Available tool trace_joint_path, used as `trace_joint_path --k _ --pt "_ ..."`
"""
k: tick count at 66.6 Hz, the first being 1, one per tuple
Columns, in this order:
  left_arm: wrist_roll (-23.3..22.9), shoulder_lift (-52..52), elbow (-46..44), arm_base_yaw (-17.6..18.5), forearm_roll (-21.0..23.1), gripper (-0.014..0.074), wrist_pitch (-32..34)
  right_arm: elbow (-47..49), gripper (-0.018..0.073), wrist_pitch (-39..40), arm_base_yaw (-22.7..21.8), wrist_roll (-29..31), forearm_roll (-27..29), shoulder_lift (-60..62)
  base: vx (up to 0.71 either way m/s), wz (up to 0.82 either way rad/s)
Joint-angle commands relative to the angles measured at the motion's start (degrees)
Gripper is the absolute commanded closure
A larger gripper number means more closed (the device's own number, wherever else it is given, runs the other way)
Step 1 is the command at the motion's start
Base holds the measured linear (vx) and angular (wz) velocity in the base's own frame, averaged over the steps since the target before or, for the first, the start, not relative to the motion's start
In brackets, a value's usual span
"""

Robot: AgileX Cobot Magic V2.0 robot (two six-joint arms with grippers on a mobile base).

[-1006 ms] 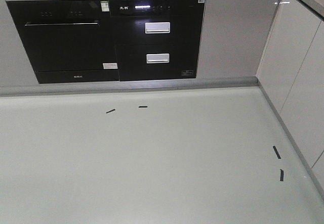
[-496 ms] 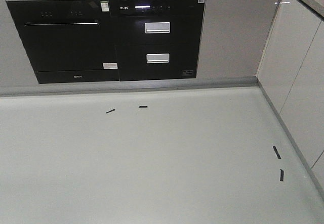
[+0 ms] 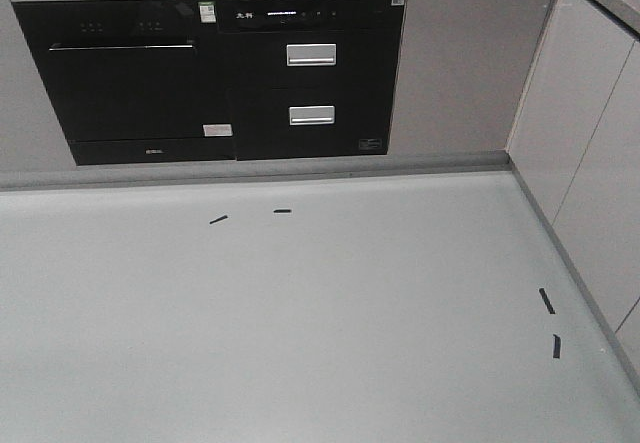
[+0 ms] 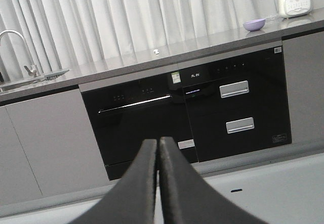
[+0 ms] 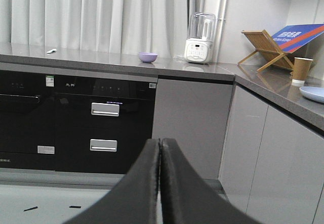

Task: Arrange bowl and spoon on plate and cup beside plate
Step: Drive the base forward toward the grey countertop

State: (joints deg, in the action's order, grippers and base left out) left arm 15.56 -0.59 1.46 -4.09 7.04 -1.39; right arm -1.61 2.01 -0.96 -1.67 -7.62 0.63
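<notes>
None of the arranging is judged done. Left gripper [image 4: 158, 142] and right gripper [image 5: 160, 142] are noted with fingers pressed together and nothing held, both pointed at the cabinets [image 5: 192, 128]. Bowl [image 5: 148, 57] is seen alone on the far counter [image 5: 101, 61], at 12 o'clock in the right wrist view. Cup [image 5: 302, 70] and plate [image 5: 315, 93] are set on the side counter [image 5: 273, 90] at 3 o'clock, near each other but apart. The plate is cut by the frame edge, and nothing is seen on it. Small pale item [image 5: 51, 51] at 10 o'clock is possibly the spoon, but it is too small to be told. Every placement is judged outstanding.
</notes>
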Motion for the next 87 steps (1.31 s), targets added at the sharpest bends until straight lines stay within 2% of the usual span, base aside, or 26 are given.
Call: trace_joint_path --k 1,87 --pt "-0.2 -0.9 -0.4 0.5 0.2 0.0603 4.1 -0.2 0.0562 4.3 -0.2 0.0 -0.5 0.5 0.0 0.0" --pt "-0.2 -0.9 -0.4 0.5 0.2 0.0603 4.1 -0.2 0.0562 4.3 -0.2 0.0 -0.5 0.5 0.07 0.01"
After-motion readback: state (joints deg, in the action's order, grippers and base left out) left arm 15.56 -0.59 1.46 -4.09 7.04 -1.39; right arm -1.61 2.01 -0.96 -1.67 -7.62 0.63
